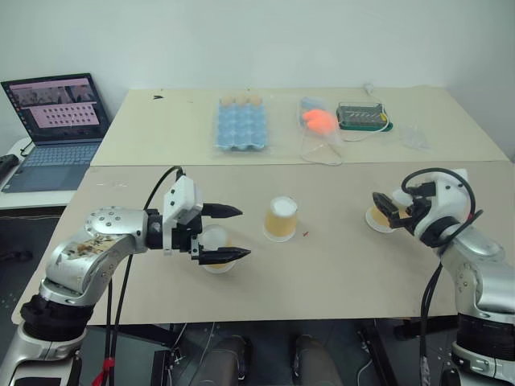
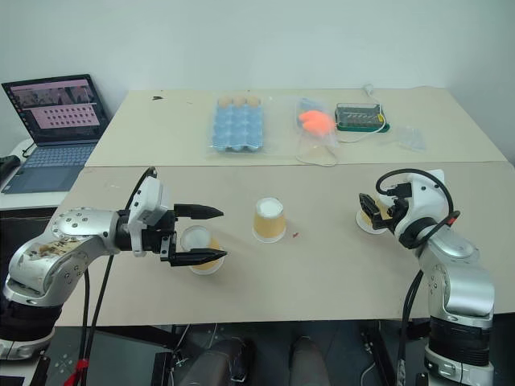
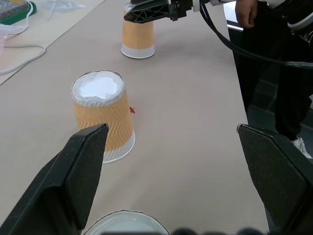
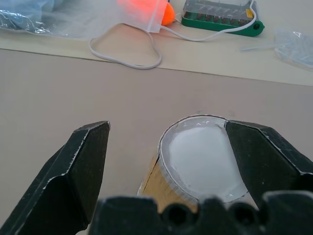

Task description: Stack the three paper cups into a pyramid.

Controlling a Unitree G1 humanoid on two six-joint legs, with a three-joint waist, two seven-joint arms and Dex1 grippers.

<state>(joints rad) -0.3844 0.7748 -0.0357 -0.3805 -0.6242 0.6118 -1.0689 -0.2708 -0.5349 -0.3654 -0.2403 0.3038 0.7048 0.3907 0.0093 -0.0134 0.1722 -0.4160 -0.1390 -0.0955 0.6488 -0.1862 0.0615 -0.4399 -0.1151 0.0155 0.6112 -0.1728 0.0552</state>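
Three upturned paper cups stand apart on the desk (image 1: 322, 273): left pincer (image 1: 227, 234) wide above the left cup (image 1: 216, 251); right pincer (image 4: 188, 171) wide above the right cup (image 4: 195, 161); the middle cup (image 1: 282, 219) untouched.

A plain white wall (image 1: 265, 40) stands behind two beige tables (image 1: 338, 265) set one behind the other. At the left, an open laptop (image 1: 52, 129) sits on a lower white side table (image 1: 16, 197). Even light falls throughout.

I see far table: blue egg tray (image 1: 241, 125) | clear bag with orange item (image 1: 319, 121) beside it | green-edged box (image 1: 364, 117) | open laptop (image 1: 55, 129) on side table, my left
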